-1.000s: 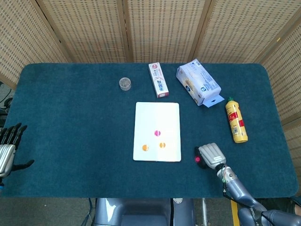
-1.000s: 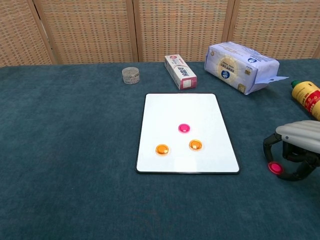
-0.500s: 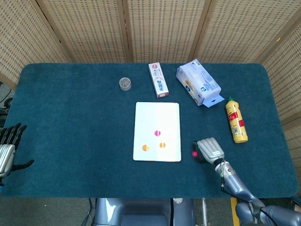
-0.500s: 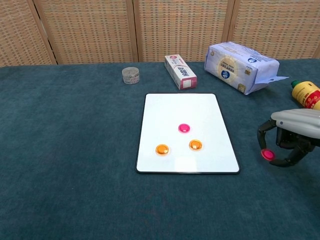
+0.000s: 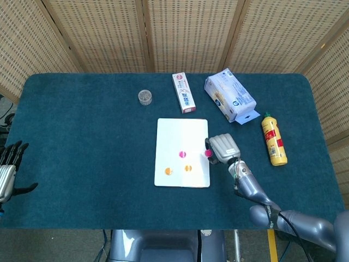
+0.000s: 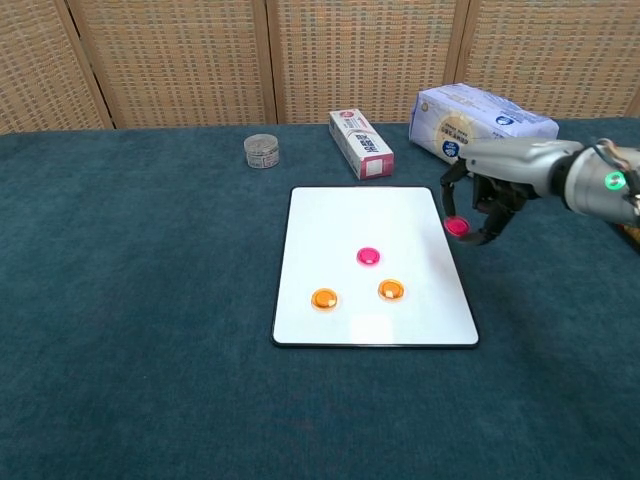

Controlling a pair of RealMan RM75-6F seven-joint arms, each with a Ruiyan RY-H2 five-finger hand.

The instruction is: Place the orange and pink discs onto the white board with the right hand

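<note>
The white board (image 5: 182, 131) (image 6: 355, 215) lies mid-table. On it sit a pink disc (image 5: 182, 154) (image 6: 368, 256) and two orange discs (image 5: 168, 171) (image 6: 324, 298), (image 5: 188, 168) (image 6: 391, 290). My right hand (image 5: 221, 149) (image 6: 490, 190) hovers at the board's right edge and pinches another pink disc (image 5: 208, 154) (image 6: 457, 226) between its fingertips, lifted above the cloth. My left hand (image 5: 8, 169) hangs at the table's left edge, fingers spread, holding nothing.
Behind the board lie a toothpaste box (image 5: 184, 93) (image 6: 361, 144), a small clear jar (image 5: 144, 97) (image 6: 260, 151) and a tissue pack (image 5: 230, 95) (image 6: 480, 118). A yellow bottle (image 5: 273, 140) lies at the right. The table is covered in dark teal cloth.
My right hand has lifted the pink disc off the cloth at the front right and carried it left and farther back to the board's right edge. The left hand stayed put.
</note>
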